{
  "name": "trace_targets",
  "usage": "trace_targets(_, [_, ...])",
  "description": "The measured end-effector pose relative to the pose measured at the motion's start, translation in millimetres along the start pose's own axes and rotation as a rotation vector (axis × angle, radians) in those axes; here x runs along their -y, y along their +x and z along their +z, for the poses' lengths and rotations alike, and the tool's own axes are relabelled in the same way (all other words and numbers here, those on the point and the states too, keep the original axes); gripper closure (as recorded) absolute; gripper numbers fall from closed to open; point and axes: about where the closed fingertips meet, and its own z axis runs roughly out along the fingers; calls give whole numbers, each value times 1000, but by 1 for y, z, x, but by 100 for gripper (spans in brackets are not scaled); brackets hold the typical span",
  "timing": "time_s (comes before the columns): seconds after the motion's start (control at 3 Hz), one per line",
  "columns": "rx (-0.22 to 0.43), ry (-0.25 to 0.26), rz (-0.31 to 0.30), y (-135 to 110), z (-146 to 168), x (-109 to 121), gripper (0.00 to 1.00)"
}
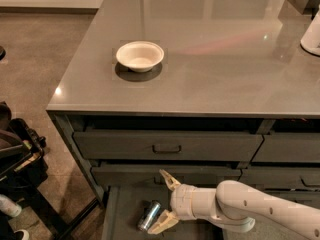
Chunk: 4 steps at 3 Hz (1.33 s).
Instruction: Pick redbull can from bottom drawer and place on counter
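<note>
The redbull can (pixel 149 216) lies on its side on the floor of the open bottom drawer (pixel 125 209), at the bottom of the camera view. My gripper (pixel 164 202) reaches into the drawer from the right on a white arm. It is open, with one finger (pixel 169 179) above the can and the other (pixel 161 222) just right of the can's lower end. The can is not between the fingers. The grey counter (pixel 210 59) spreads above the drawer fronts.
A white bowl (pixel 140 56) sits on the counter's left part. A white object (pixel 312 34) stands at the counter's right edge. Two handled drawers (pixel 167 146) are shut above the open one. Dark equipment (pixel 17 159) stands on the floor at left.
</note>
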Motion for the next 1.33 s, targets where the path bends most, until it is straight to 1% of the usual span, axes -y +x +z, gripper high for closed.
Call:
trace_targets(0.33, [5, 7, 40, 47, 20, 4, 0])
trace_targets(0.67, [2, -2, 101, 96, 40, 5, 0])
trace_targets(1.0, [2, -2, 101, 96, 40, 5, 0])
trace_targets(1.33, [-9, 14, 154, 115, 55, -6, 0])
